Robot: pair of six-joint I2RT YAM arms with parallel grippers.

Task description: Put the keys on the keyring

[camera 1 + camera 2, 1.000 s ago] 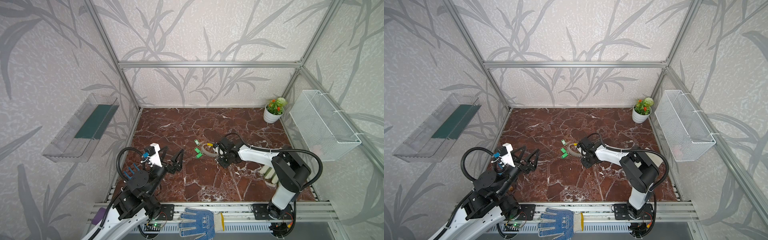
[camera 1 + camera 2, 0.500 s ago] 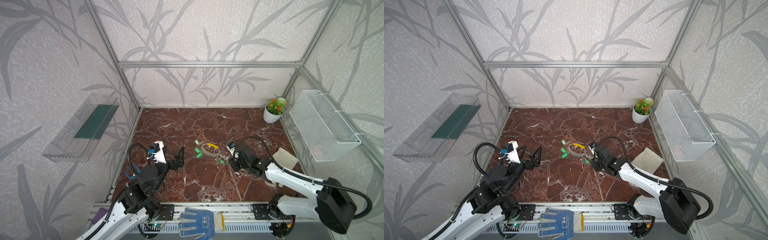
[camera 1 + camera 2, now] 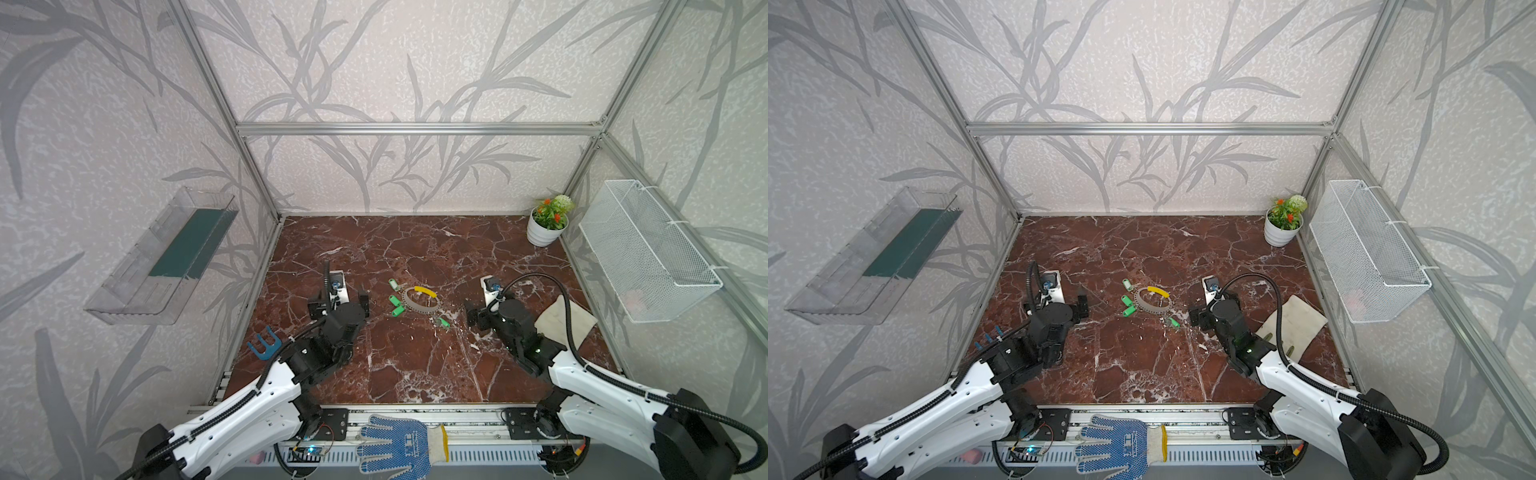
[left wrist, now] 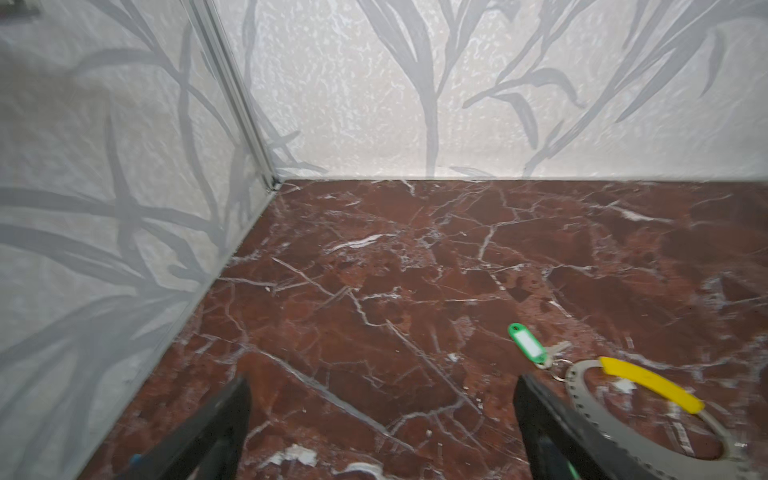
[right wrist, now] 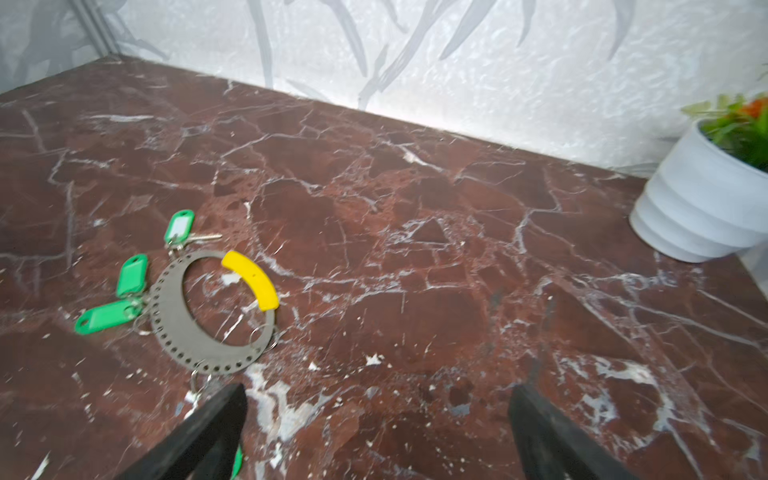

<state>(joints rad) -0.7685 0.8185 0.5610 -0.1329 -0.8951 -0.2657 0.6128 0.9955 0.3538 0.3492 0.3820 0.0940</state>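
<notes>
The left jaws stand wide apart and empty, left of the table (image 3: 415, 374) centre. The keyring (image 5: 174, 320) lies flat at mid-table. Three green-tagged keys (image 3: 399, 311) touch its left rim. A fourth key (image 3: 444, 322) lies just off its front right. The right jaws stand wide apart and empty, right of the ring.

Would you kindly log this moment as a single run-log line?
left gripper: open, empty | right gripper: open, empty | keyring: flat on table | green-tagged keys: four at its rim
</notes>
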